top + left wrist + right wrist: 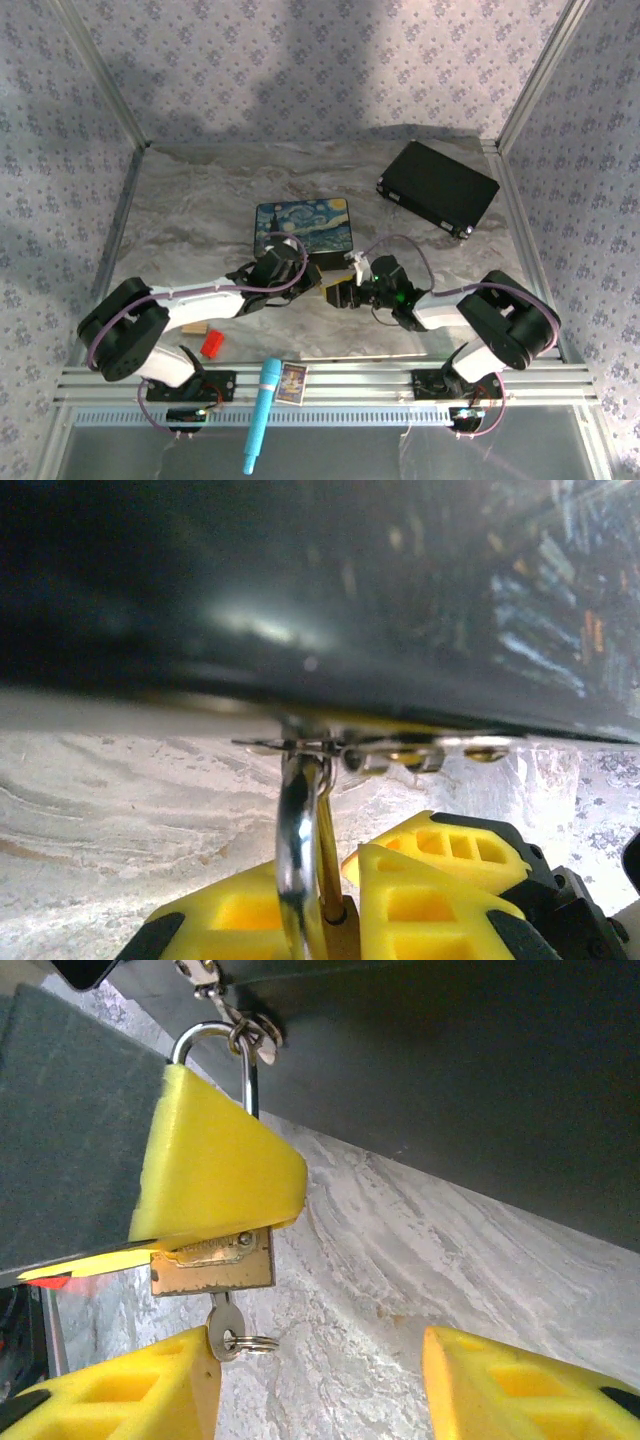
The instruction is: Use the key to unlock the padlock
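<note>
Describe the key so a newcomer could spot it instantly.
Start at the dark rectangular box with the Starry Night painted lid, mid-table. A small brass padlock hangs by its silvery shackle from the box's near side. The flat silvery metal key sticks out of the padlock's base, and alone carries a thin wire ring.

Painted box (303,222); black case (438,187); red block (212,344)

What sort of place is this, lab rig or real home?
Most likely a lab test cell, not a home: an aluminium extrusion frame bounds it, the patterned wall panels look like a staged backdrop, and the marble-look tabletop sits inside that frame.
</note>
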Available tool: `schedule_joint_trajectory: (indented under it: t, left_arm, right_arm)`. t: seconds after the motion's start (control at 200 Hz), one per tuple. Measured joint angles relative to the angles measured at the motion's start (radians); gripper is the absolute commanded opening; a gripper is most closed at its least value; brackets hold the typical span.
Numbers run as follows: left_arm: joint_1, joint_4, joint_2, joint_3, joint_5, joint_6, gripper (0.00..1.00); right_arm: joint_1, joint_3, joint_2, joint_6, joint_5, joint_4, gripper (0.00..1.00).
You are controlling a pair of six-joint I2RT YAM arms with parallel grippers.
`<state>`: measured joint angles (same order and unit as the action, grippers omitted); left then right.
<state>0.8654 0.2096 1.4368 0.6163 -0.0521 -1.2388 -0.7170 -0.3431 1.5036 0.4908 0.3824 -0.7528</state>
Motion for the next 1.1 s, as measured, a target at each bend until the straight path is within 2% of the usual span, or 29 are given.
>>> schedule_joint_trajectory:
  t: [0.165, 0.45, 0.58, 0.63, 0.67, 0.775, 0.86, 0.979, 1.099]
  left_arm:
    - [0.002, -0.051, 0.023, 0.000, -0.001, 0.000, 0.00]
    - [0.006, -0.079, 0.038, 0.000, 0.000, 0.001, 0.00]
    - [0.007, -0.078, 0.047, 0.002, 0.013, 0.008, 0.00]
    - [0.008, -0.078, 0.055, 0.007, 0.018, 0.012, 0.00]
    - [0.008, -0.078, 0.064, 0.014, 0.021, 0.016, 0.00]
    - [0.015, -0.078, 0.091, 0.038, 0.032, 0.024, 0.00]
    - [0.024, -0.079, 0.115, 0.059, 0.053, 0.027, 0.00]
    - [0.040, -0.089, 0.144, 0.087, 0.083, 0.035, 0.00]
    - [0.046, -0.105, 0.168, 0.115, 0.091, 0.042, 0.00]
  right_arm:
    - [0.036, 0.021, 0.003, 0.026, -0.052, 0.027, 0.65]
    - [0.042, 0.040, -0.031, 0.045, -0.114, 0.063, 0.68]
    - [0.042, 0.068, -0.131, 0.058, -0.171, 0.128, 0.80]
    - [0.040, 0.070, -0.196, 0.066, -0.204, 0.175, 0.93]
    - [0.039, 0.069, -0.251, 0.075, -0.236, 0.214, 0.99]
    - [0.037, 0.050, -0.389, 0.089, -0.346, 0.348, 0.99]
    - [0.054, -0.001, -0.432, 0.101, -0.412, 0.465, 0.99]
    - [0.092, -0.122, -0.379, 0.106, -0.441, 0.603, 0.96]
    - [0.098, -0.233, -0.277, 0.105, -0.425, 0.668, 0.92]
